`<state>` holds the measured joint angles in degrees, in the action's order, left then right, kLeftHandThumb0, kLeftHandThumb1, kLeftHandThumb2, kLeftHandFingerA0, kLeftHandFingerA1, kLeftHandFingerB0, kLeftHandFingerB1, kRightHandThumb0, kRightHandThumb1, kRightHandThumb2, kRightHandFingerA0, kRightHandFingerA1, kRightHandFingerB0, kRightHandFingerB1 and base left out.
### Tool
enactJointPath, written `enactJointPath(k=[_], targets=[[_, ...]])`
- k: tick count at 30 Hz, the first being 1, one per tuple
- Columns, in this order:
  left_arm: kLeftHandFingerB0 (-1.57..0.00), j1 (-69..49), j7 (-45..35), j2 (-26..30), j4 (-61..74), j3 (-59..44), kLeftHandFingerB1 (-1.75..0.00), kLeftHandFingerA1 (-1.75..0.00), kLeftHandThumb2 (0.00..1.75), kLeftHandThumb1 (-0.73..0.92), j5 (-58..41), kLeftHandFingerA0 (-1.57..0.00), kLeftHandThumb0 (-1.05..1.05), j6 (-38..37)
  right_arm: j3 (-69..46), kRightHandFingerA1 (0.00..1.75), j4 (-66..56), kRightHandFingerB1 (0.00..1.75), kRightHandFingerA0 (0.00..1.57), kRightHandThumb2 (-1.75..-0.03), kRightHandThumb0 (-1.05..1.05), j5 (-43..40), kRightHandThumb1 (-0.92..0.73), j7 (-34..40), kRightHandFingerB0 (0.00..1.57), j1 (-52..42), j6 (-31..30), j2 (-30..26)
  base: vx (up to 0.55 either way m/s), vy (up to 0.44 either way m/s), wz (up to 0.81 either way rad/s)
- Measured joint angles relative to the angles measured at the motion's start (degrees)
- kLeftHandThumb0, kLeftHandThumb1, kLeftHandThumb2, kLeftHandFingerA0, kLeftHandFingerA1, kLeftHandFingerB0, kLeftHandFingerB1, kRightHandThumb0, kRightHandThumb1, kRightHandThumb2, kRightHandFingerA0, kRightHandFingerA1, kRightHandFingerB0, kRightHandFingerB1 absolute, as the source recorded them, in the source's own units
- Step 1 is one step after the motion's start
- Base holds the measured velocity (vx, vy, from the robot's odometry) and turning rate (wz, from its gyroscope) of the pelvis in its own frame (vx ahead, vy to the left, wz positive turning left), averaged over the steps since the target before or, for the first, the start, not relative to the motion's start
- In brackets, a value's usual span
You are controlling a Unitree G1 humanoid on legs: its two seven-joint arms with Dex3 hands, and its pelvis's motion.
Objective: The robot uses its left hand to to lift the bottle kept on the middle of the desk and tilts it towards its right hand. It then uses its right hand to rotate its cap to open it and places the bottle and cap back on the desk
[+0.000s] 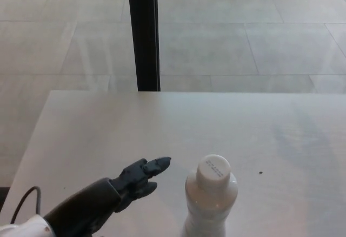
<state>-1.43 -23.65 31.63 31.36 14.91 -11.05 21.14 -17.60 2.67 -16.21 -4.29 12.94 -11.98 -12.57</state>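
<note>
At the near left of the desk, the left hand reaches rightward with fingers extended and close together, holding nothing, its tips just beside the white bottle but apart from it. Upright at the near middle, the bottle wears its cap.

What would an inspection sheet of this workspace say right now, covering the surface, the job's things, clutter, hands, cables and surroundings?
Surface: white desk, one small dark speck right of the bottle.
Job's things: white bottle upright near the front edge, cap on.
Clutter: nothing seen.
Hands: left hand left of the bottle, not touching it, holding nothing; right hand not in view.
Cables: one dark cable looping by the left forearm.
Surroundings: pale tiled floor, black vertical post behind the desk.
</note>
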Motion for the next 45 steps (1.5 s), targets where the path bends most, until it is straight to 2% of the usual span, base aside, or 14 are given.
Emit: enactJointPath(k=[1, 2, 3, 11, 12, 18, 19, 20, 22, 23, 35, 42, 43, 45], targets=[[0.0, -0.14, 0.62, -0.4, 0.18, 0.73, 0.0, 0.0, 0.57, 0.52, 1.02, 0.0, -0.86, 0.01, 0.0, 0.52, 0.0, 0.48, 0.04, -1.08, -0.37, 0.0, -0.48, -0.02, 0.0, 0.0, -0.01, 0.0, 0.0, 0.0, 0.0], [0.0, -0.27, 1.03, -0.73, 0.3, 1.16, 0.0, 0.0, 0.57, 0.52, 1.61, 0.0, -0.86, 0.01, 0.0, 0.52, 0.0, 0.48, 0.04, -1.08, -0.37, 0.0, -0.48, -0.02, 0.0, -0.01, -0.01, 0.0, 0.0, 0.0, 0.0], [0.0, -0.55, 1.79, -1.5, 0.51, 2.04, -0.09, -0.26, 0.94, 0.54, 2.51, 0.0, -0.99, 0.02, 0.0, 0.52, 0.0, 0.48, 0.04, -1.09, -0.36, 0.0, -0.49, -0.03, 0.0, -0.01, -0.02, 0.0, 0.0, 0.0, 0.0], [0.0, -2.52, 7.11, -8.05, 1.44, 8.97, -0.03, -0.2, 0.94, 0.57, 9.11, 0.0, -1.05, 0.12, 0.0, 0.52, -0.05, 0.47, 0.04, -1.08, -0.36, -0.02, -0.49, -0.06, 0.0, -0.51, -0.07, 0.33, 0.0, 0.0, 0.0], [0.0, -2.81, 7.88, -8.9, 1.43, 9.74, -0.05, -0.2, 0.95, 0.57, 10.03, 0.0, -1.05, 0.17, 0.0, 0.4, -0.06, 0.28, 0.17, -0.66, -0.76, -0.02, -0.88, -0.07, 0.21, -0.68, -0.08, 0.41, 0.0, 0.0, 0.0], [0.0, -4.06, 12.24, -13.61, 1.29, 13.64, -0.01, -0.17, 0.93, 0.57, 15.03, 0.0, -1.04, 0.44, -0.02, 0.41, -0.32, 0.28, 0.18, -0.67, -0.76, 0.0, -0.88, -0.03, 0.21, -1.31, -0.14, 1.02, 0.0, 0.0, 0.0], [0.0, -4.37, 13.15, -14.68, 1.27, 14.28, -0.08, -0.23, 0.91, 0.52, 16.01, 0.0, -0.97, 0.56, -0.02, 0.42, -0.44, 0.27, 0.18, -0.67, -0.75, 0.0, -0.88, -0.04, 0.21, -1.36, -0.17, 1.08, 0.0, 0.0, 0.0], [0.0, -4.68, 13.95, -15.77, 1.25, 14.8, 0.0, 0.0, 0.72, 0.51, 16.76, 0.0, -0.78, 0.78, -0.03, 0.42, -0.49, 0.28, 0.18, -0.67, -0.75, -0.01, -0.88, -0.04, 0.21, -1.41, -0.17, 1.1, 0.0, 0.0, 0.0], [0.0, -5.34, 15.45, -17.84, 1.2, 15.8, 0.0, 0.0, 0.71, 0.51, 18.07, 0.0, -0.74, 1.33, -0.04, 0.41, -0.56, 0.27, 0.18, -0.67, -0.75, -0.01, -0.88, -0.03, 0.21, -1.48, -0.19, 1.11, 0.0, 0.0, 0.0], [0.0, -5.66, 16.18, -18.9, 1.12, 16.23, 0.0, 0.0, 0.58, 0.58, 18.69, 0.0, -0.71, 1.57, -0.04, 0.42, -0.59, 0.28, 0.19, -0.67, -0.75, -0.01, -0.88, -0.03, 0.23, -1.5, -0.2, 1.12, 0.0, 0.0, 0.0], [0.0, -9.06, 26.3, -31.01, -2.79, 20.2, 0.0, 0.0, 0.58, 0.58, 26.91, 0.0, -0.73, 4.55, -0.07, 0.46, -1.11, 0.3, 0.28, -0.66, -0.75, 0.02, -0.84, 0.13, 0.3, -1.78, -0.3, 1.7, 0.0, 0.0, 0.0], [0.0, -8.34, 31.78, -33.81, -6.62, 19.72, 0.0, 0.0, 0.57, 0.56, 30.43, 0.0, -0.65, 6.4, -0.22, 0.48, -1.55, 0.29, 0.27, -0.66, -0.75, 0.0, -0.84, 0.31, 0.29, -2.31, -0.42, 2.16, 0.0, 0.0, 0.0], [0.0, -8.01, 32.71, -34.19, -7.45, 19.65, 0.0, 0.0, 0.67, 0.5, 30.97, 0.0, -0.64, 6.69, -0.22, 0.49, -1.56, 0.3, 0.27, -0.66, -0.75, 0.0, -0.84, 0.3, 0.29, -2.45, -0.43, 2.23, 0.0, 0.0, 0.0], [0.0, -7.47, 34.38, -34.69, -9.0, 19.6, 0.0, 0.0, 0.67, 0.5, 31.91, 0.0, -0.64, 7.16, -0.22, 0.49, -1.57, 0.3, 0.27, -0.66, -0.75, 0.0, -0.84, 0.31, 0.29, -2.77, -0.43, 2.32, 0.0, 0.0, 0.0]])
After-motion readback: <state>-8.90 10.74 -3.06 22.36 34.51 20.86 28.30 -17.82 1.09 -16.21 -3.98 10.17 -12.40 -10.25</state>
